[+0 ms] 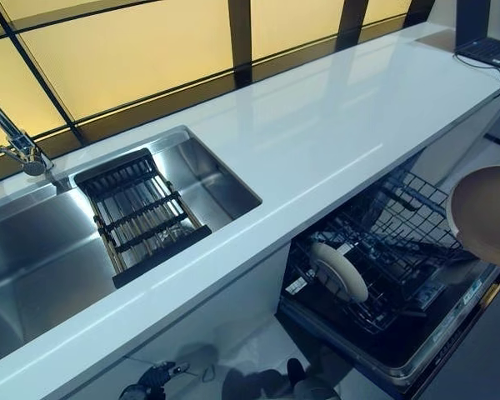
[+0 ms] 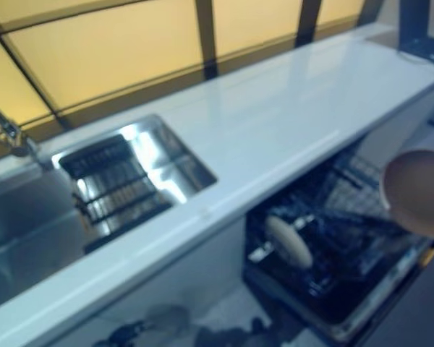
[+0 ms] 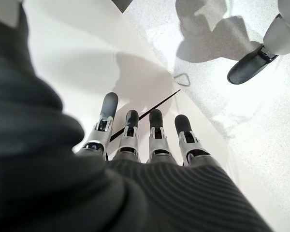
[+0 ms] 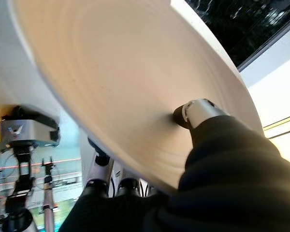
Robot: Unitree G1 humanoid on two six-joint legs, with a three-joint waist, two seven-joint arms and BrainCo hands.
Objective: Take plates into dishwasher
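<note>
Overhead, right hand (image 4: 203,121) pinching beige plate (image 1: 486,212) above dishwasher rack (image 1: 383,250).

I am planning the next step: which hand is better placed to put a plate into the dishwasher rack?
The right hand. It already pinches the beige plate, held over the open dishwasher rack, where one plate stands. The left hand holds nothing, fingers straight, facing the white cabinet front and the floor.
</note>
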